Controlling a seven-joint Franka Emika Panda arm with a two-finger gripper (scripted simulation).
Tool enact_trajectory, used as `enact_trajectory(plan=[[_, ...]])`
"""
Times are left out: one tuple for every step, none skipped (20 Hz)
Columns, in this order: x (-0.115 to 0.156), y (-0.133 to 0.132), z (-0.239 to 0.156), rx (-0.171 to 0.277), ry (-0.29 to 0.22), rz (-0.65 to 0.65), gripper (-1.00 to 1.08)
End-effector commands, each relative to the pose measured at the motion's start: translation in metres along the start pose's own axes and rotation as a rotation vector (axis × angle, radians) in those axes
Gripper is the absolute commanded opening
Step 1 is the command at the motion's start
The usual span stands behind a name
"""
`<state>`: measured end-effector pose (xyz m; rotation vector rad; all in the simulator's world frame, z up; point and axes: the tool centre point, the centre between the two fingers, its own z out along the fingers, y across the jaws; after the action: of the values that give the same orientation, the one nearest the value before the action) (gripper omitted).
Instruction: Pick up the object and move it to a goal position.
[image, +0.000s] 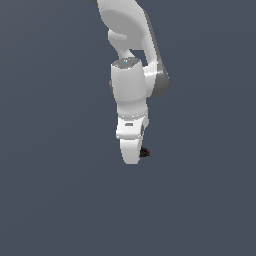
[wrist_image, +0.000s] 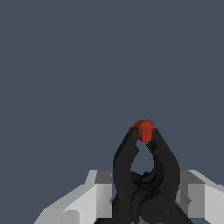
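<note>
The object (wrist_image: 144, 175) is a small black clamp-like item with two curved prongs that meet at a red tip (wrist_image: 144, 130). It sits between my white fingers (wrist_image: 83, 201), which press on it from both sides. In the exterior view my gripper (image: 132, 150) hangs at the end of the white arm. The arm hides most of the object (image: 145, 152), and only a black bit with a red spot sticks out on that view's right. The gripper is shut on the object.
</note>
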<state>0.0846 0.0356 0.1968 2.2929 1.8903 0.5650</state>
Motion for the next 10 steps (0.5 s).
enact_trajectory(plan=[[0.004,0.016,-0.02,-0.037,0.031,-0.03,-1.0],[0.006,0.021,-0.028,-0.051,0.044,-0.041,-1.0],[0.007,0.027,-0.036,-0.064,0.056,-0.052,-1.0],[0.008,0.032,-0.044,-0.077,0.067,-0.062,-1.0],[0.01,0.037,-0.051,-0.09,0.079,-0.073,-1.0],[0.011,0.042,-0.059,-0.103,0.09,-0.083,-1.0],[0.012,0.047,-0.066,-0.116,0.102,-0.093,-1.0],[0.013,0.051,-0.074,-0.128,0.113,-0.103,-1.0],[0.014,0.055,-0.081,-0.14,0.124,-0.112,-1.0],[0.016,0.06,-0.089,-0.152,0.135,-0.122,-1.0]])
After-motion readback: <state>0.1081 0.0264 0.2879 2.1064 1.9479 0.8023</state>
